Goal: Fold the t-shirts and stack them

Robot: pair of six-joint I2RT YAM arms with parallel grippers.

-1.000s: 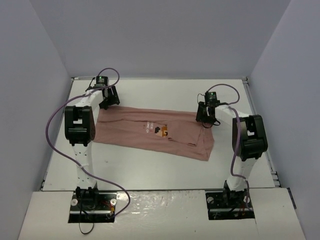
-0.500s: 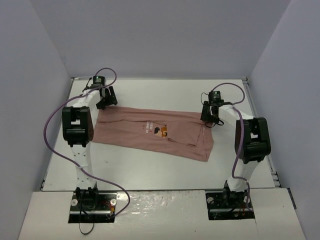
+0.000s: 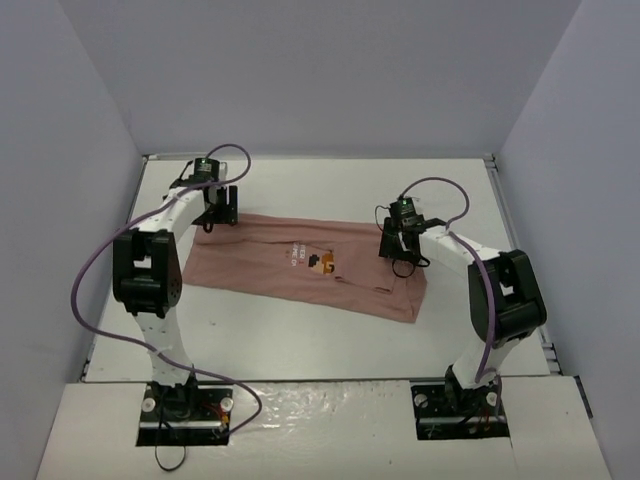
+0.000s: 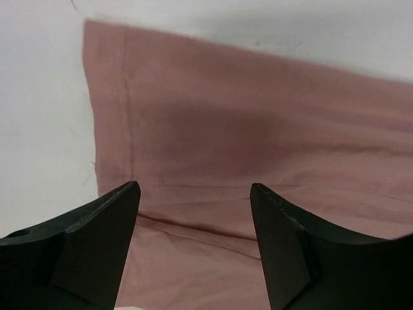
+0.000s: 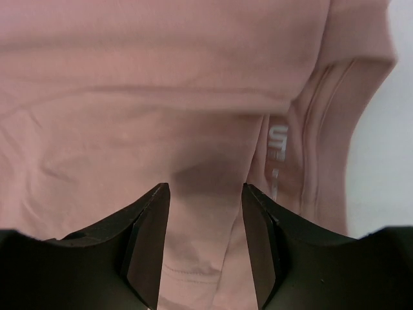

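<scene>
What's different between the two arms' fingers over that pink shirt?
The left arm's fingers stand wider apart than the right arm's fingers. The left ones sit over the far left corner of the pink t-shirt, the right ones over its right end, near white lettering. Both are open, holding nothing.

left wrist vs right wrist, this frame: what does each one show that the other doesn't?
Left wrist only: a square corner of the t-shirt with a stitched hem down one side, and bare table past two of its edges. Right wrist only: white lettering on the cloth, beside layered folds at the shirt's edge. Both: pink fabric lying under open jaws, left gripper and right gripper, with nothing between the fingers.
</scene>
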